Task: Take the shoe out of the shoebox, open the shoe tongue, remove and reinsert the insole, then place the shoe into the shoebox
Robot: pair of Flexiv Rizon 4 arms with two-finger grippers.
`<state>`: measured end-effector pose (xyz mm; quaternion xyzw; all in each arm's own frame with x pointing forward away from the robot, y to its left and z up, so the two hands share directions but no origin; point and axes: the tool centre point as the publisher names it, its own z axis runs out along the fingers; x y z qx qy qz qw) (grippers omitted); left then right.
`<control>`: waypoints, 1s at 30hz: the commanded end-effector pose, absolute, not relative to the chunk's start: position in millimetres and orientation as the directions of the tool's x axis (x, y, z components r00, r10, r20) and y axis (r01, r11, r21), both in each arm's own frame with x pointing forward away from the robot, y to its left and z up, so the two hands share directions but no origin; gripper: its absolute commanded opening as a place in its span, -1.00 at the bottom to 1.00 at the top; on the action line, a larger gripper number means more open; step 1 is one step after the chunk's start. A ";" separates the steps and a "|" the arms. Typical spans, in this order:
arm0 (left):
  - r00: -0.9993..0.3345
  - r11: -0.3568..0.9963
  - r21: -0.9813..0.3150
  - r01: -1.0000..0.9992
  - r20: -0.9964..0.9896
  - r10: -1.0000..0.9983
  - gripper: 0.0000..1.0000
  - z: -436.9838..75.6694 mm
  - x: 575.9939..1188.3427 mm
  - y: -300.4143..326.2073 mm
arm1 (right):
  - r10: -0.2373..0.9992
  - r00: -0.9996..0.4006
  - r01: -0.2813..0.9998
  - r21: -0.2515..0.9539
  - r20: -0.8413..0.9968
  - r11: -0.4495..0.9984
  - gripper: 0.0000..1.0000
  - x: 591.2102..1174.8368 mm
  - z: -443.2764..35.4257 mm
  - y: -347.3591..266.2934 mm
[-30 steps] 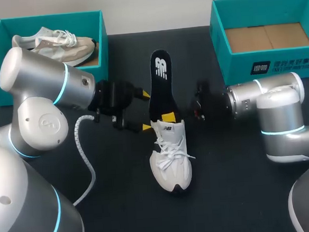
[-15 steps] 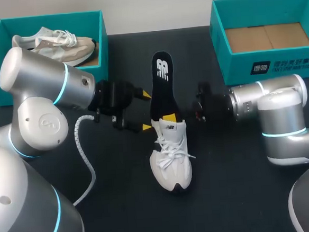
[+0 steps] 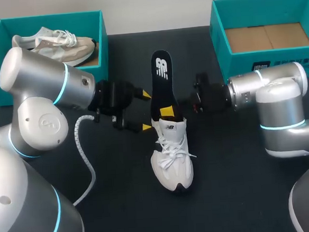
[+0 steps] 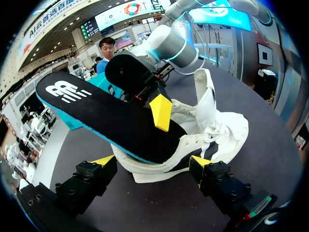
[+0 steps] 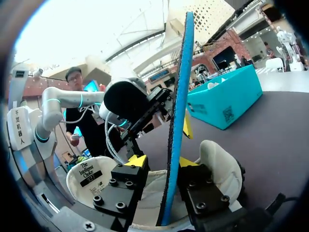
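Observation:
The white shoe (image 3: pixel 171 162) lies mid-table, toe toward the near edge. Its black insole (image 3: pixel 162 86) sticks up out of the heel opening and leans toward the far side. My right gripper (image 3: pixel 170 112) comes in from the right at the heel. In the right wrist view the insole's (image 5: pixel 179 87) blue edge stands between my right gripper's (image 5: pixel 161 161) fingers, with a gap on one side, so it is open. My left gripper (image 3: pixel 145 111) is open just left of the heel. In the left wrist view my left gripper (image 4: pixel 152 162) faces the shoe (image 4: pixel 217 125) and insole (image 4: pixel 96 108).
A teal shoebox (image 3: pixel 47 17) at the far left holds a beige shoe (image 3: pixel 54 43). A second teal shoebox (image 3: pixel 236 68) at the far right shows only its cardboard floor. My left arm's white cable (image 3: pixel 85 152) loops over the table left of the shoe.
My right gripper's fingers have parted around the insole, and the right arm has shifted slightly toward the far side. The left arm has not moved.

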<state>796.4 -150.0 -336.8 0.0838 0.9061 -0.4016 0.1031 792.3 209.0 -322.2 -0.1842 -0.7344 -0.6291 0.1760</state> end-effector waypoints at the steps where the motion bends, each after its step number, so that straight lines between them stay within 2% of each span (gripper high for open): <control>1: -0.965 0.666 -0.708 0.235 -0.255 0.069 1.00 -336.8 795.8 -150.5 | 0.043 -0.873 0.485 0.860 0.485 0.156 -0.30 800.2 -318.1 212.6; 4: -0.965 0.666 -0.708 0.235 -0.255 0.069 1.00 -336.8 795.8 -150.5 | 0.035 -0.868 0.492 0.851 0.495 0.182 -0.58 803.7 -318.9 213.2; 5: -0.965 0.666 -0.708 0.235 -0.255 0.069 1.00 -336.8 795.8 -150.5 | 0.034 -0.865 0.497 0.847 0.500 0.188 -0.84 804.2 -319.6 212.9; 6: -0.965 0.666 -0.708 0.235 -0.255 0.069 1.00 -336.8 795.8 -150.5 | 0.032 -0.861 0.503 0.841 0.507 0.200 -1.00 804.2 -320.5 212.3; 21: -0.965 0.666 -0.708 0.235 -0.255 0.069 1.00 -336.8 795.8 -150.5 | 0.055 -0.761 0.634 0.723 0.646 0.274 -1.00 766.6 -350.8 209.2; 30: -0.965 0.666 -0.708 0.235 -0.255 0.069 1.00 -336.8 795.8 -150.5 | 0.076 -0.761 0.638 0.723 0.644 0.264 -1.00 762.3 -349.5 206.5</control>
